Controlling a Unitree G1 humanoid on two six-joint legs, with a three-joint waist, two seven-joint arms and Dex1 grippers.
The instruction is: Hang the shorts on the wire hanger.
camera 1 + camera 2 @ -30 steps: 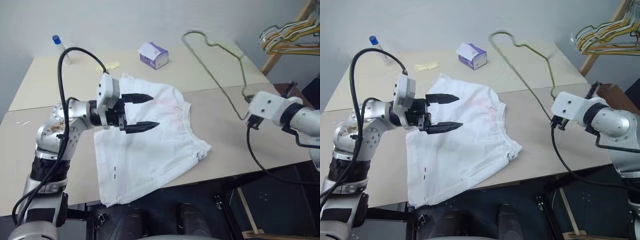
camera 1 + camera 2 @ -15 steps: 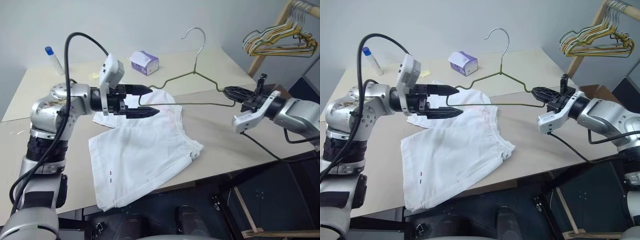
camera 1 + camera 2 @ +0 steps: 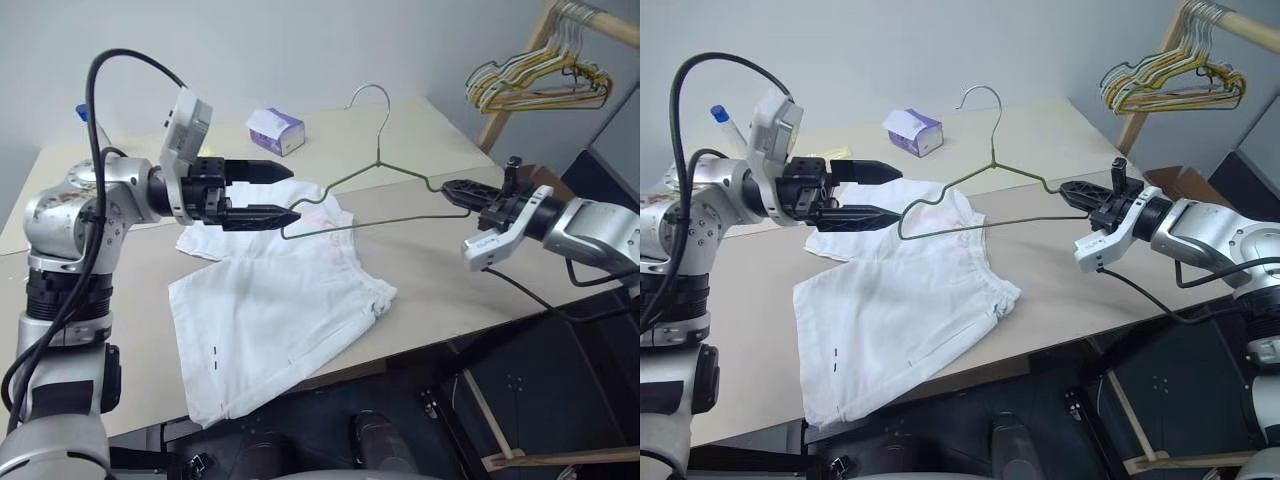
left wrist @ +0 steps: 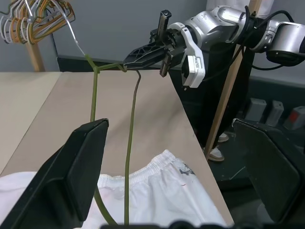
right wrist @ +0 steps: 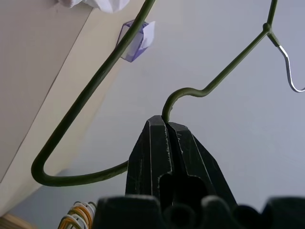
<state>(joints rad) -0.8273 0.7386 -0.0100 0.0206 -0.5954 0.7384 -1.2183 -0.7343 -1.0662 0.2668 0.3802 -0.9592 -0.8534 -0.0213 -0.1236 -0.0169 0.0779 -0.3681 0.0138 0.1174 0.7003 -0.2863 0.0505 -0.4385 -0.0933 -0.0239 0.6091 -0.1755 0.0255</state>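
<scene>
Two grippers meet the wire hanger (image 3: 375,192): right gripper (image 3: 452,190) pinching its right shoulder; left gripper (image 3: 290,192) spread at its left end, above the shorts (image 3: 280,300), likely to take it.

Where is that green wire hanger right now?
In the left eye view the wire hanger is held up above the table, its right end pinched in the right gripper, its left end between the left gripper's open fingers, above the shorts.
</scene>
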